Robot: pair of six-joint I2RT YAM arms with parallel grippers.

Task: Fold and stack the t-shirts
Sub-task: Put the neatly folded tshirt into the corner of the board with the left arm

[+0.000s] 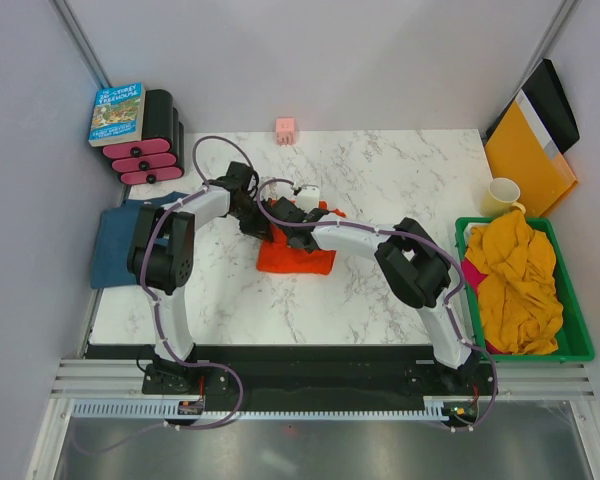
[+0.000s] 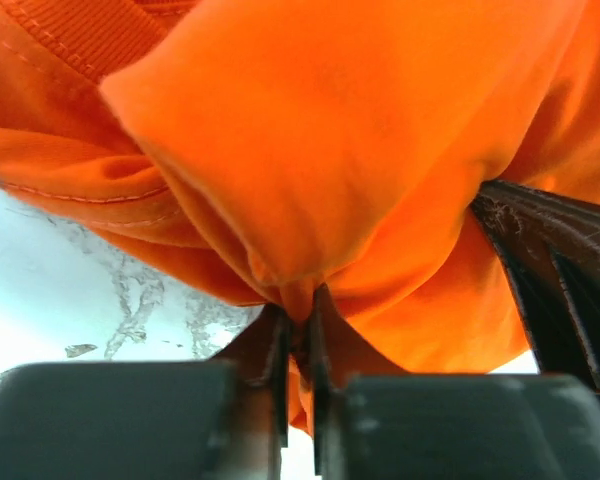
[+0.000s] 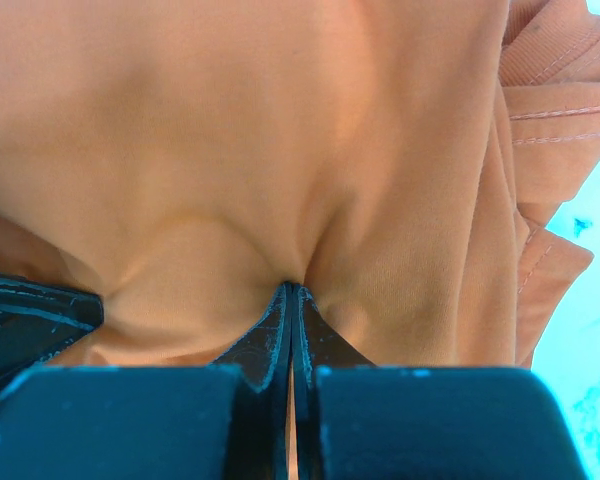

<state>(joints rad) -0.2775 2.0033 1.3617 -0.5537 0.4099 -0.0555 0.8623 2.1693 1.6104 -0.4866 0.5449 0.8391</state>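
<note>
The orange-red t-shirt (image 1: pixel 298 254) lies partly folded in the middle of the marble table. My left gripper (image 1: pixel 257 222) is shut on a pinch of its cloth at the shirt's far left edge; the left wrist view shows the orange-red fabric (image 2: pixel 310 140) bunched between the jaws (image 2: pixel 298 305). My right gripper (image 1: pixel 292 232) is shut on the same shirt close beside it; its wrist view shows cloth (image 3: pixel 230 130) pinched at the fingertips (image 3: pixel 294 290). A folded dark teal-blue t-shirt (image 1: pixel 118 245) lies at the table's left edge. Mustard-yellow shirts (image 1: pixel 518 280) fill the green basket.
A green basket (image 1: pixel 576 345) stands at the right, with a bit of pink cloth at its left side. A cream mug (image 1: pixel 502 195) and a yellow-orange folder (image 1: pixel 530 155) stand behind it. A book on pink-and-black rolls (image 1: pixel 140 135) sits far left. A small pink block (image 1: pixel 285 129) is at the back.
</note>
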